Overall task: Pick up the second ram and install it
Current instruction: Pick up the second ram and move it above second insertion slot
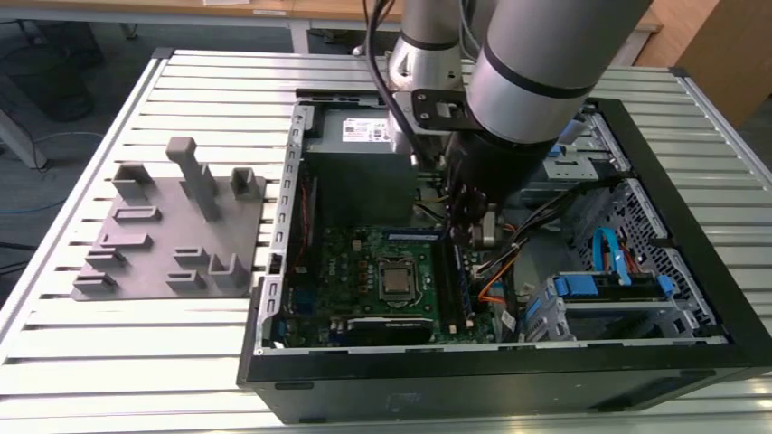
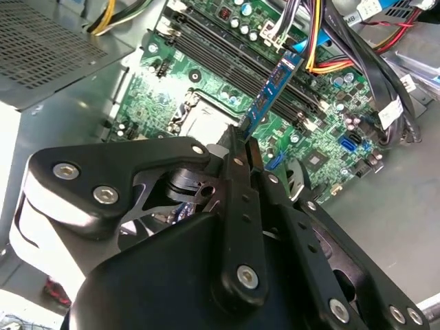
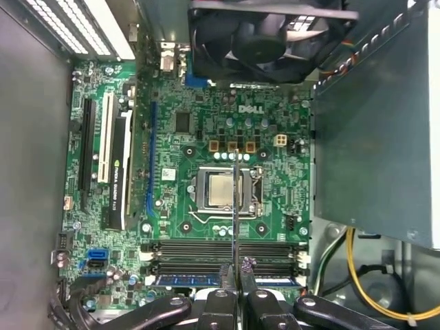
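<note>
Gripper (image 2: 242, 144) up close, black linkage across the foreground, jaws closed tight on the near end of the ram (image 2: 273, 89). Holds it edge-on, jutting out past the jaw tips toward the board (image 3: 275, 172) ahead. Seems to keep it clear of the slots (image 3: 192, 249), which lie just beyond the jaw tips, with no part of its edge seated yet; cannot tell contact for certain.

Looks like the carry-over stage: pick-up done, install not. Hangs inside the open case (image 1: 507, 380), under the arm (image 1: 531, 63).

Calls next, most likely, for squaring the ram's long edge with a free slot, matching notch to key, then a straight, even press. Leaves little room for tilt, judging by how narrow the rails are and how close the neighbouring stick sits.

By count: one gripper; one ram in the jaws; one seated stick (image 3: 185, 280), blue, apparently in the slot nearest the jaws; four slots by the look of it, three of them free. Further out from the jaws, one socket (image 3: 221, 190), then one fan (image 3: 258, 41) at the board's far end. Well apart from the jaws, outside the case, one grey tray (image 1: 133, 244) with upright posts.
</note>
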`<state>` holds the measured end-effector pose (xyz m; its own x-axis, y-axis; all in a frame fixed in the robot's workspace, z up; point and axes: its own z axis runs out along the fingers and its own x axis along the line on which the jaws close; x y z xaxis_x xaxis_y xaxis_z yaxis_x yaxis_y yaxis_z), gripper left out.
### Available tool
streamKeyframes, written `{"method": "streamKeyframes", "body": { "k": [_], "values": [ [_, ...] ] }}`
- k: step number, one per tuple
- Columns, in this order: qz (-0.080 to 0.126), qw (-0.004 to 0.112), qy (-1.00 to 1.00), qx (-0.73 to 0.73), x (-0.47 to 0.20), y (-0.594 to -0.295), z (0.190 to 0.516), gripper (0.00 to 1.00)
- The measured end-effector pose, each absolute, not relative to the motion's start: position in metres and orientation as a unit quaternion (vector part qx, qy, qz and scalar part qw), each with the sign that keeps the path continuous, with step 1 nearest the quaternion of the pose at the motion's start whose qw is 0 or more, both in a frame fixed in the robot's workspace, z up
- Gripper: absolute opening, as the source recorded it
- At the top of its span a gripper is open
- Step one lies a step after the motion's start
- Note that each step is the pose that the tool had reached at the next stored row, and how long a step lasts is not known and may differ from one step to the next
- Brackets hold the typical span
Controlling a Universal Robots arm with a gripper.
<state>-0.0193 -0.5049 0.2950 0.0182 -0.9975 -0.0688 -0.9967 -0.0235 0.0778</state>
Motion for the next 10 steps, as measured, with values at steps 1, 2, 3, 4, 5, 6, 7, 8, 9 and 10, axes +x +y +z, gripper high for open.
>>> {"method": "streamKeyframes", "body": {
  "k": [1, 2, 3, 4, 5, 6, 7, 8, 9, 10],
  "values": [
    [-0.052, 0.004, -0.699, 0.713, -0.0193, -0.5052, 0.2932, 0.14],
    [-0.052, 0.004, -0.699, 0.713, -0.0193, -0.5054, 0.2914, 0.14],
    [-0.052, 0.004, -0.699, 0.714, -0.0192, -0.5055, 0.2898, 0.14],
    [-0.052, 0.004, -0.699, 0.714, -0.0192, -0.5056, 0.2884, 0.14],
    [-0.052, 0.004, -0.699, 0.714, -0.0192, -0.5057, 0.2874, 0.14],
    [-0.052, 0.004, -0.699, 0.714, -0.0192, -0.5057, 0.2871, 0.14],
    [-0.052, 0.004, -0.699, 0.714, -0.0192, -0.5057, 0.2872, 0.14],
    [-0.052, 0.004, -0.699, 0.714, -0.0192, -0.5057, 0.2872, 0.14],
    [-0.052, 0.003, -0.699, 0.714, -0.0192, -0.5057, 0.2869, 0.14],
    [-0.053, 0.003, -0.699, 0.714, -0.0192, -0.5057, 0.2868, 0.14]
  ]
}}
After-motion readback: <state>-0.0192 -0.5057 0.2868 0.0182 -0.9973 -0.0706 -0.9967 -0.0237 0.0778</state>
